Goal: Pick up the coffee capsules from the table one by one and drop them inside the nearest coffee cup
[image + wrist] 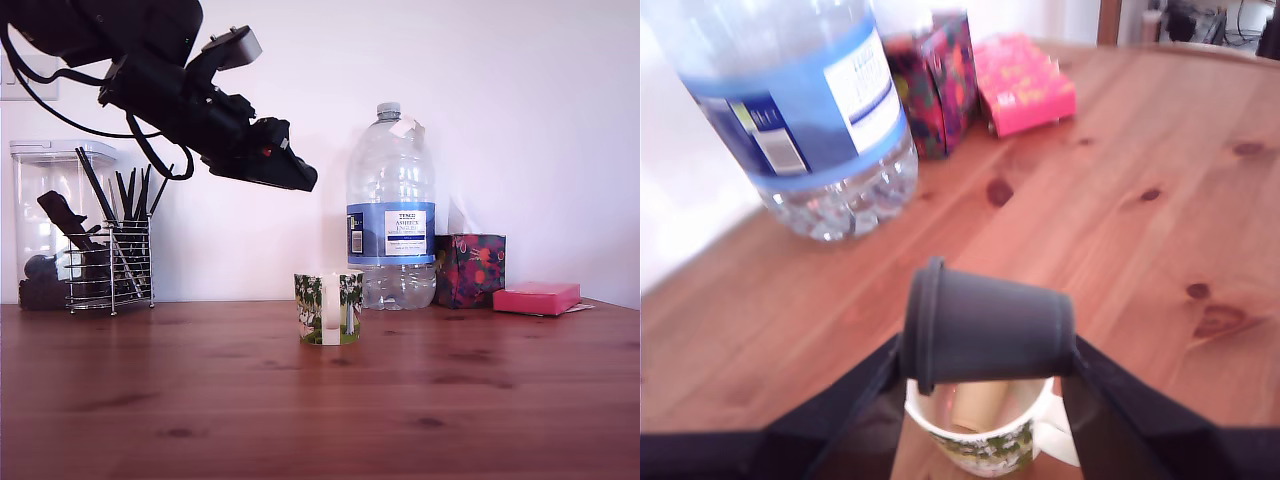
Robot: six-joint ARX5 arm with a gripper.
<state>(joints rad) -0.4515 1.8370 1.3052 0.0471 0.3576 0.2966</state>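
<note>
Wrist view: a dark capsule point(988, 330) is gripped sideways in the hand point(985, 372) above the cup point(985, 435), where a beige capsule point(980, 403) is seen. The exterior view shows the cup point(328, 308) standing on the counter point(320, 400), the hand point(285, 168) raised above it.

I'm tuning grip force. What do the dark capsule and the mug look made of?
Dark capsule: likely matte plastic, with a dull, glare-free molded rim. Mug: probably glazed ceramic, with a thick white rim and printed foliage. The gripper holds the capsule.

Dark capsule point(988, 328), cream capsule point(982, 404); green-tree cup point(328, 308), white handle; reddish-brown table point(320, 400); blue-labelled bottle point(390, 205).
</note>
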